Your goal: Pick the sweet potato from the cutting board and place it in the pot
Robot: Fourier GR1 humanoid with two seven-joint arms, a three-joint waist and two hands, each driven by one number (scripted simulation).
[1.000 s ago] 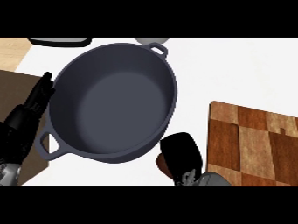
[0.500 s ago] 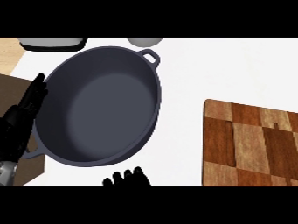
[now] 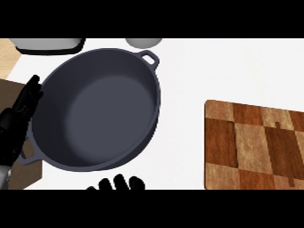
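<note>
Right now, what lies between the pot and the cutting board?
Nothing: the head view shows only bare white counter between the pot and the cutting board.

You see only fingertips of the right hand (image 3: 117,184) below the pot (image 3: 95,109); the lower edge cuts the rest, so its grip can't be read. The cutting board (image 3: 259,149), right of the pot, runs off the right and lower edges. Above the pot, a grey-and-black object (image 3: 47,45) and a pale round object (image 3: 144,42) are clipped, unidentifiable. The left hand (image 3: 13,129) covers the pot's left rim.
</note>
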